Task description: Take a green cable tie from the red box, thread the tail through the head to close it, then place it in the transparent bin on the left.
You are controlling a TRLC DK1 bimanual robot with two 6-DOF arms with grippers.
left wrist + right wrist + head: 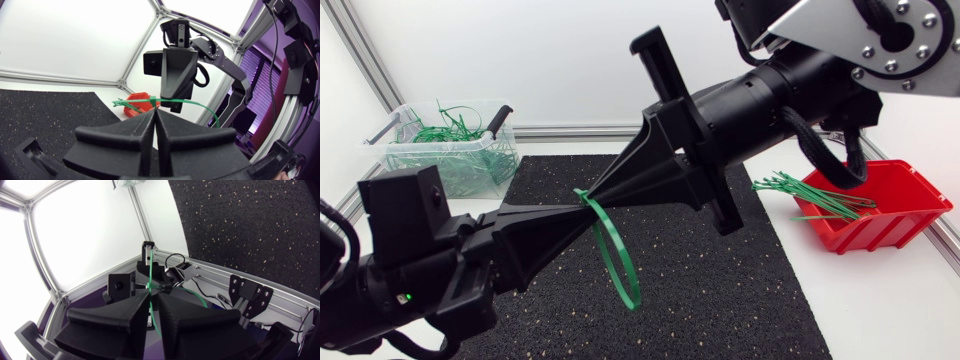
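Closest in, the left gripper (582, 203) and the right gripper (592, 195) meet tip to tip above the black mat (740, 270), with the left arm coming up from the near left corner and the right arm coming down from the far right. A green cable tie (150, 265) sits at the point where they meet.

The right gripper is clamped on the tie. In its wrist view the green strip runs straight down through the narrow gap between the two fingers and carries on ahead of them toward the other arm. The left gripper has its fingers pressed flat together, and the tie crosses at their very tips, so it seems to pinch the tie there too. From above, the tie hangs below both fingertips as a long narrow loop, curving down and slightly toward the right arm's side. It is clear of the mat.

Beyond the right gripper, off to its arm's side of the mat, stands the red box (910, 215). A bunch of loose green ties (810, 190) pokes out over its rim toward the middle. In the left wrist view the box shows just past the fingertips, behind the right gripper.

Farthest off, past the left gripper at the far left corner, stands the transparent bin (450, 165), which holds a tangle of green ties (450, 130).
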